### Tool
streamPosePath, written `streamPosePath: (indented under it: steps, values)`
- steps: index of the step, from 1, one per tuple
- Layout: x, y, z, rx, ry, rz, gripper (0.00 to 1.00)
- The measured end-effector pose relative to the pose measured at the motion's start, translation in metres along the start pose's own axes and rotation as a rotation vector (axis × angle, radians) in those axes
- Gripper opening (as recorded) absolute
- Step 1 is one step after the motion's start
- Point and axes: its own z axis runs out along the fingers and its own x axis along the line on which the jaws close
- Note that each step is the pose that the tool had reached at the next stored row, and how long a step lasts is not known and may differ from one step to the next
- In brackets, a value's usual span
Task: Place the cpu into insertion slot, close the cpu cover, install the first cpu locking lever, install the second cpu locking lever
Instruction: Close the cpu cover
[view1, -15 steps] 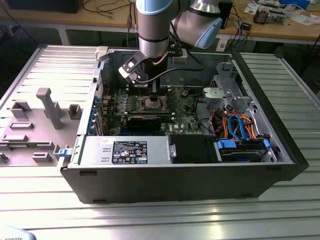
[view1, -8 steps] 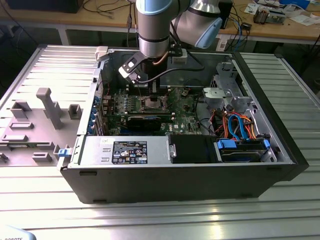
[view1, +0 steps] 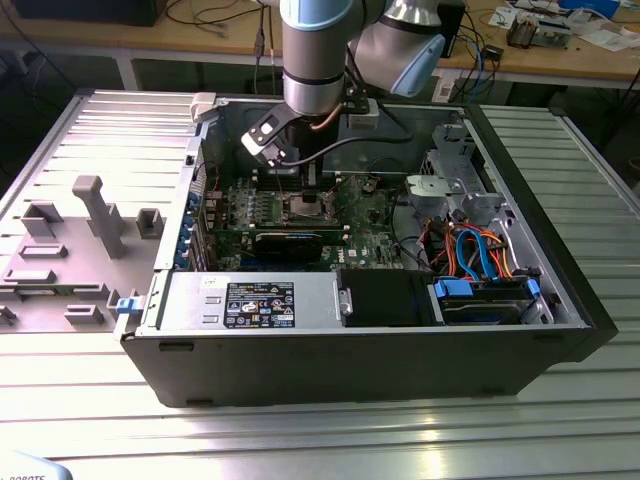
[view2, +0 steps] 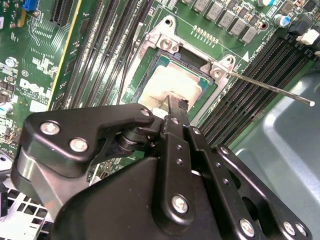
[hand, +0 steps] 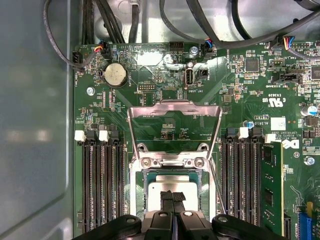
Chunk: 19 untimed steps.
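Ribbed metal worktop (view1: 300, 440) carried the open computer case (view1: 380, 370), and I hung inside it over the green board (hand: 240, 85). My gripper (hand: 173, 199) was clenched, its two slim fingers pressed together with nothing between them. The tips were poised so close above the cpu (hand: 159, 190) that I could not tell whether they touched it. The cpu lay directly beneath the gripper inside the insertion slot (hand: 172, 172), its dull metal top looking flat and square to the socket walls. Just beyond the gripper the cpu cover (hand: 172, 105) stood swung open, hinged at the socket's far edge. A thin locking lever (view2: 270, 89) stuck out free to one side of the gripper, unlatched. Memory slots (hand: 100, 180) flanked the socket on both sides. I judged the placing step nearly finished. To do it well, I needed the chip level in its seat, with only light, straight-down contact so no corner rode up on the socket rim.
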Motion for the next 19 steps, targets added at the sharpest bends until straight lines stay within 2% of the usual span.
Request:
streamPosePath:
  steps: [9,19]
  values:
    - [0.0001,0.0005,-0.0006,-0.0001,0.0001,0.000,0.11]
    - [0.0002,0.0007,-0.0088,-0.0001,0.0000,0.000,0.11]
